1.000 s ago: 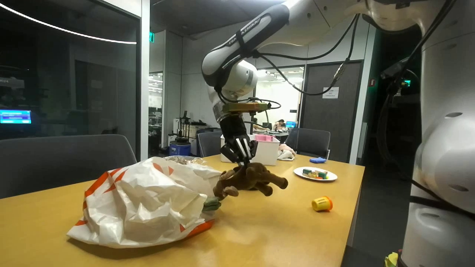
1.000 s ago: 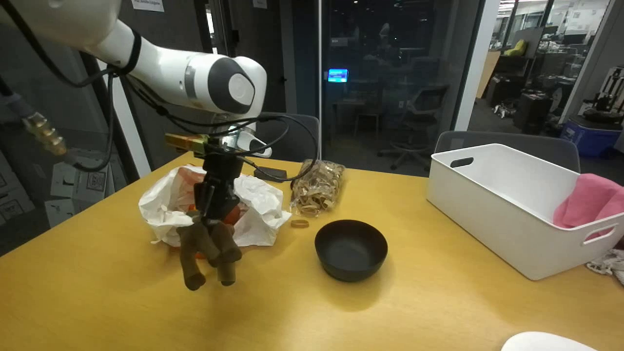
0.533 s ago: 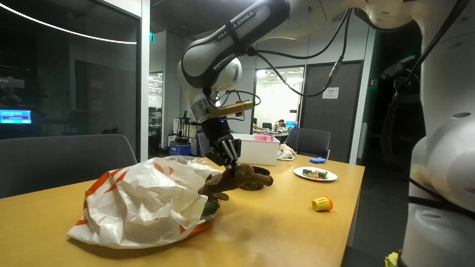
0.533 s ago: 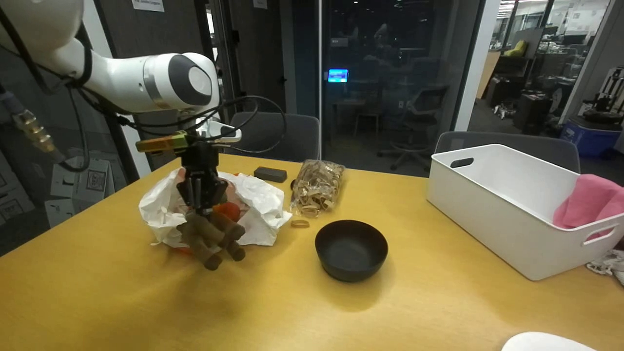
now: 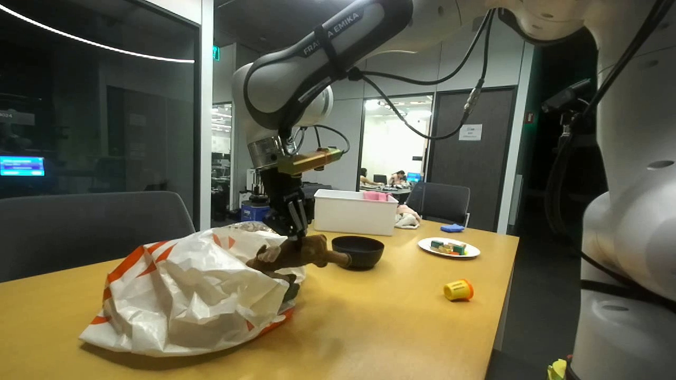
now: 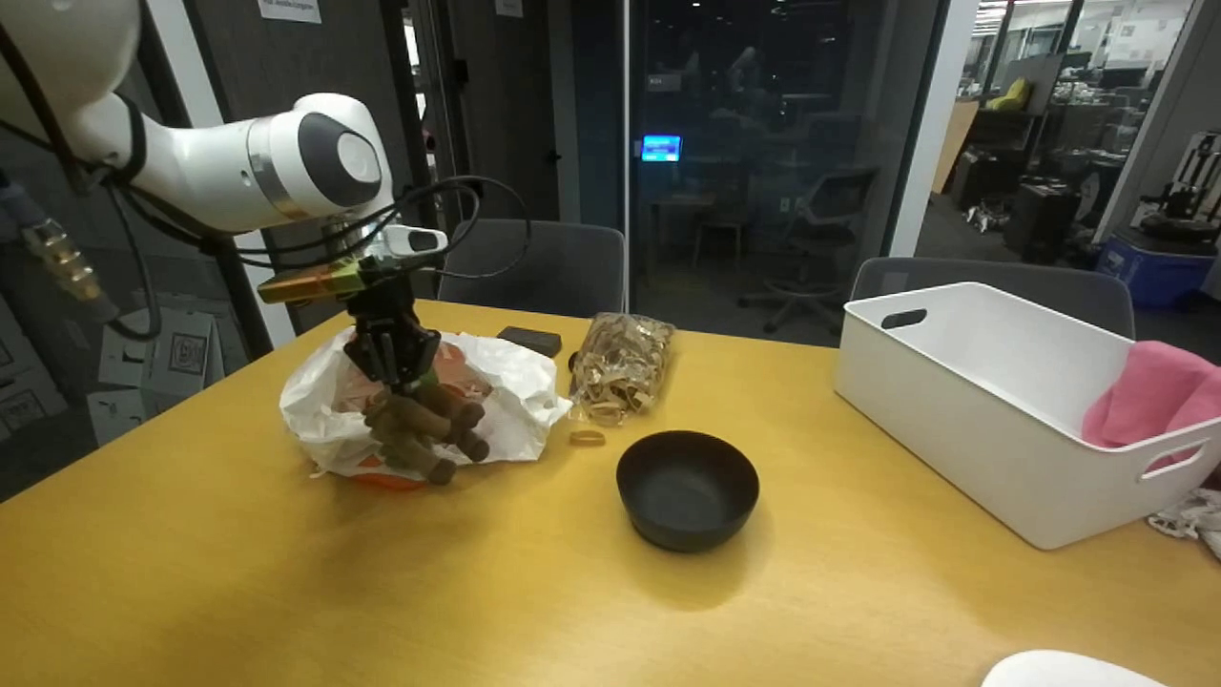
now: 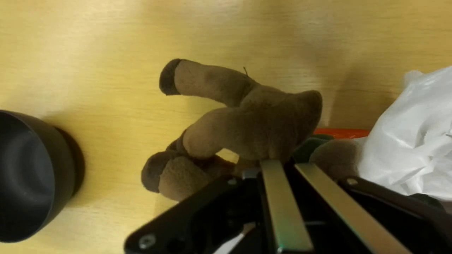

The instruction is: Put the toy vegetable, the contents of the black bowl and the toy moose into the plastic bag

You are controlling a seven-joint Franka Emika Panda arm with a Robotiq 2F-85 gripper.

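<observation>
The toy moose (image 5: 287, 257) is just left of center in an exterior view, at the mouth of the plastic bag (image 5: 195, 295). Gripper (image 5: 300, 236) has it, fingers (image 7: 284, 208) pinched basically together. Arm (image 5: 293, 71) reads "EMIKA"; door sign's (image 5: 470, 132) too tiny.

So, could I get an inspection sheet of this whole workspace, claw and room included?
Surface: yellowish wood-look tabletop; damage: nothing seen.
Job's things: toy moose at the mouth of the plastic bag; toy vegetable also at that opening; black bowl upright, nothing seen inside.
Clutter: plate with small food pieces, yellow tub on its side, white box with pink cloth.
Claw: shut on the toy moose.
Cables: hang in loops off the arm.
Surroundings: chairs, dark glass, people in a lit room beyond.
</observation>
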